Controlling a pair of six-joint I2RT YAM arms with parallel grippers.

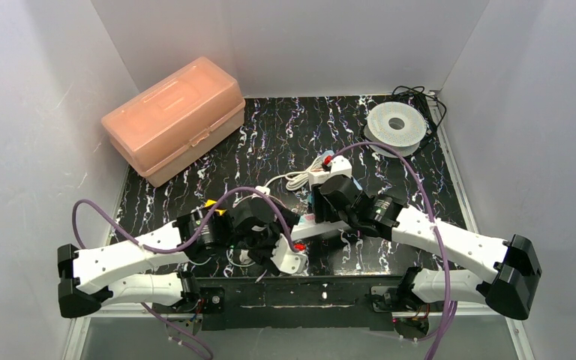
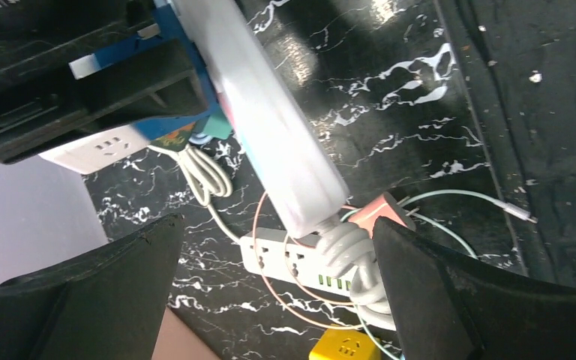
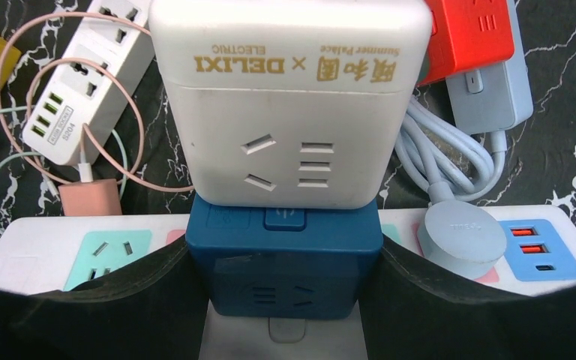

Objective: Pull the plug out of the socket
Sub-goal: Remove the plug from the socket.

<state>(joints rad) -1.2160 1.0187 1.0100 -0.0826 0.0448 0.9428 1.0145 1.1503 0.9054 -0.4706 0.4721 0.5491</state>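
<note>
Gripping the blue cube plug [image 3: 285,240] with our right gripper [image 3: 283,277], we find it seated in the white power strip [image 3: 45,247], the DELIXI cube socket [image 3: 289,112] touching just beyond. Our left gripper [image 2: 277,225] hangs wide open over the strip's cord end.

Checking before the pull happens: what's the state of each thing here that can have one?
Long white plastic power strip, sockets partly occupied.
Dark blue cube plug, seated in that strip.
Round grey plug, plugged into that strip.
Peach translucent plastic toolbox, lid closed.
Left hand, open and empty.
Right hand, fingers flanking the blue plug; grip unclear.
</note>
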